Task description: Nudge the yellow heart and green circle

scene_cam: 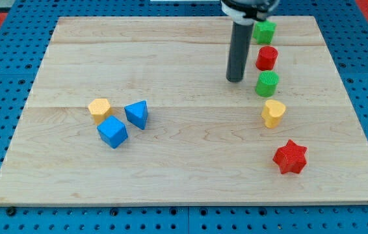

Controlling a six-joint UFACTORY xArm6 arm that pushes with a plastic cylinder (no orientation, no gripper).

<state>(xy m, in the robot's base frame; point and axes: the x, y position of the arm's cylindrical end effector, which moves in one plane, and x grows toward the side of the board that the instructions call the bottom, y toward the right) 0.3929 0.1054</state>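
Board top: rod [238, 45] cut off

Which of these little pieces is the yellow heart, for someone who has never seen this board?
Follow the wooden board to the column of blocks along the view's right edge. Fourth from the top, just below the green circle and above the red star, sits the yellow heart: the only yellow piece in that column.
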